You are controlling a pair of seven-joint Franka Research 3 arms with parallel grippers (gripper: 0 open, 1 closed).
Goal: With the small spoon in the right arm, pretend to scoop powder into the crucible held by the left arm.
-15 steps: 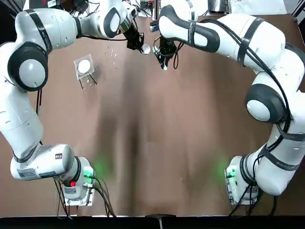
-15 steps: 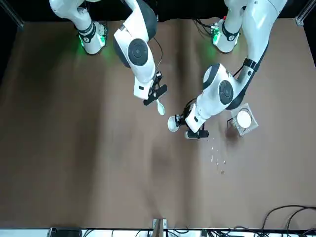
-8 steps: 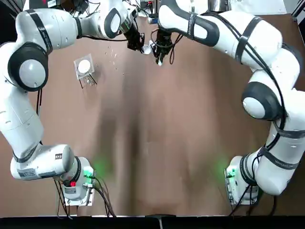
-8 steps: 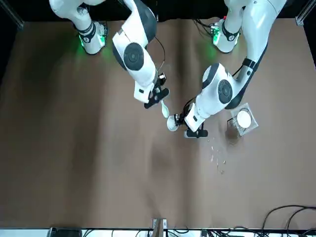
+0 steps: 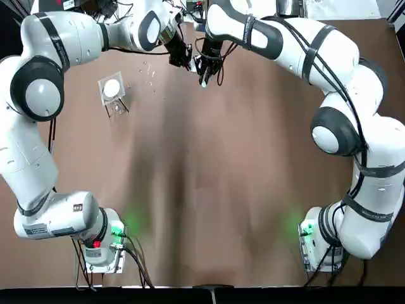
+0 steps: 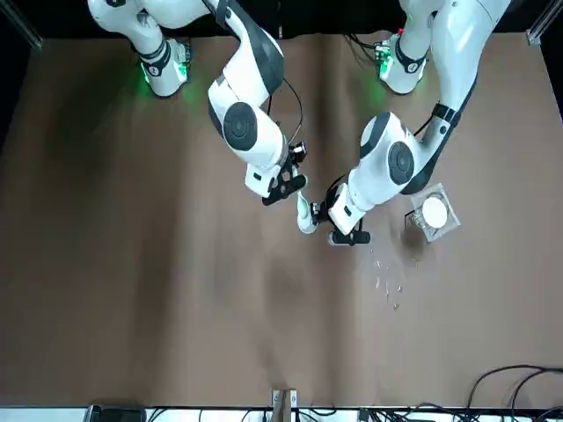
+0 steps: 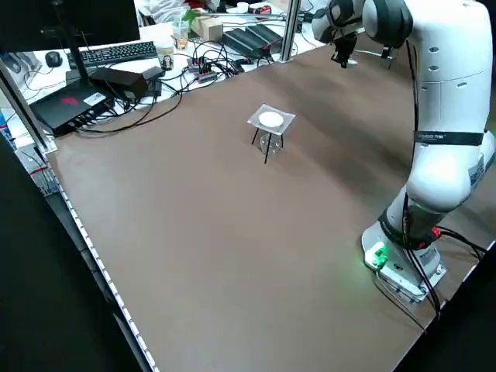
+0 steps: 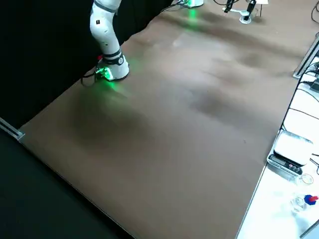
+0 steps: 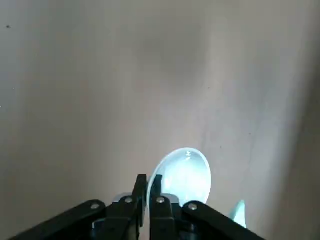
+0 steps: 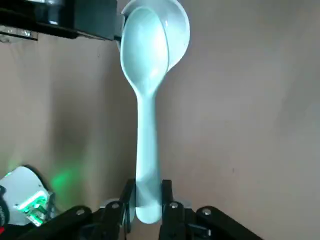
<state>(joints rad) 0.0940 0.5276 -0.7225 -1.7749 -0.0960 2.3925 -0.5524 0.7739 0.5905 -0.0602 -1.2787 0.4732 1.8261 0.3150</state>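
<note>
Arms stretched to the far edge of the table (image 5: pixel 240 164): right gripper (image 10: pixel 147 192) clamped the pale spoon (image 10: pixel 144 110) by its handle, bowl poised over the small white crucible (image 9: pixel 184 171), pinched at its rim by the left gripper (image 9: pixel 148 181).

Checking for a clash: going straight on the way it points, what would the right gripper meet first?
Probably the crucible in the left gripper: the spoon in the right gripper overlaps its rim in the wrist view, though depth is unclear.
</note>
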